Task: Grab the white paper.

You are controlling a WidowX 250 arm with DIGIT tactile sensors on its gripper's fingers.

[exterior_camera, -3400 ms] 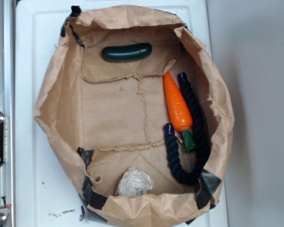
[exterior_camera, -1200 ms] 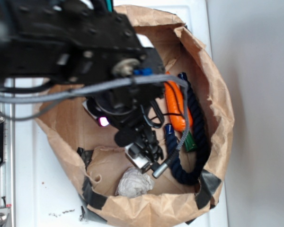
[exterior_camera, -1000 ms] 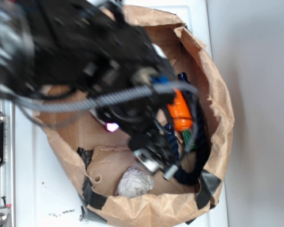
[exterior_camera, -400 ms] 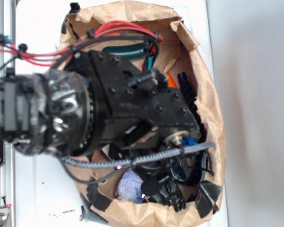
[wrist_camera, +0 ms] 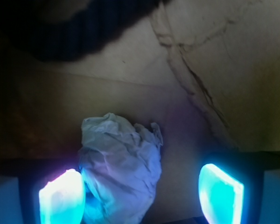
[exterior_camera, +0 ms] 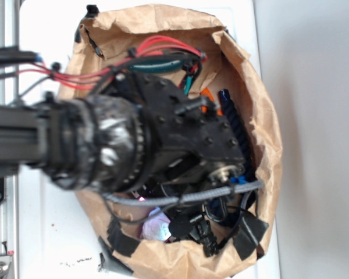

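The white paper (wrist_camera: 119,168) is a crumpled ball on the floor of the brown paper bag (exterior_camera: 262,139). In the wrist view it lies between my two glowing pads, close against the left pad (wrist_camera: 63,198), with a wide gap to the right pad (wrist_camera: 220,191). My gripper (wrist_camera: 141,196) is open around it. In the exterior view the arm covers most of the bag, and only a small patch of the paper (exterior_camera: 155,229) shows near the bag's front wall, beside the gripper (exterior_camera: 192,229).
The dark blue rope (exterior_camera: 228,110) lies along the bag's right wall, and also shows as a dark shape (wrist_camera: 60,32) at the top left of the wrist view. A sliver of the orange carrot (exterior_camera: 208,94) and the dark green object (exterior_camera: 154,65) show behind the arm.
The arm came into the bag from the left and moved down toward the front wall. The gripper now stands around the paper ball. The ball has not moved.
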